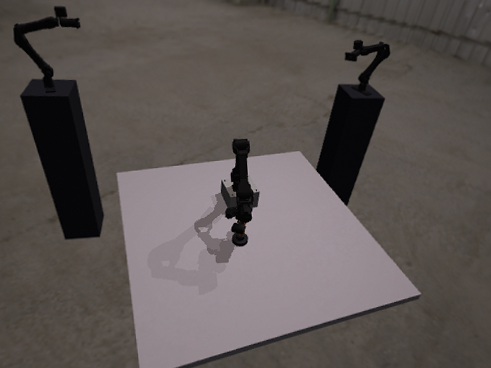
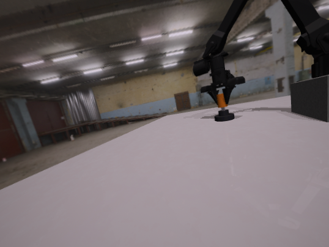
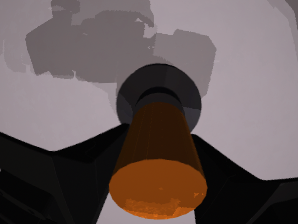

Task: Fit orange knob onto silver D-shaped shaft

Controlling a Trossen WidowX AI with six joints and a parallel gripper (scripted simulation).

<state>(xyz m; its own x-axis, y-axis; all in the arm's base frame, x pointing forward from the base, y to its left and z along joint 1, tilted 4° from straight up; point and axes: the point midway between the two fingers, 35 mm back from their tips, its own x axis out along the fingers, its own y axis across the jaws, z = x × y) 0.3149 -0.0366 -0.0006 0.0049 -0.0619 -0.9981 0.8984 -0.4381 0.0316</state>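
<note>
The orange knob point(image 2: 221, 100) point(image 3: 159, 187) is held upright, tilted slightly, between the fingers of my gripper point(image 2: 222, 99), which is shut on it. The black round pedestal point(image 2: 224, 117) point(image 3: 135, 89) point(image 1: 239, 240) stands directly below. A short piece of the silver shaft point(image 2: 223, 109) shows between the knob's lower end and the pedestal's collar in the exterior view. The knob's bottom is at the shaft's upper part, above the pedestal. Whether the shaft's tip is inside the hole cannot be told. The hole and both flat sides are hidden. In the top view the arm mostly covers the knob.
A grey box-like block point(image 2: 309, 98) point(image 1: 229, 197) stands by the arm's base on the white table top point(image 1: 284, 290). Two tall dark pillars point(image 1: 65, 165) point(image 1: 350, 140) with small arms stand beyond the table. The arm's shadow falls left of the pedestal in the top view.
</note>
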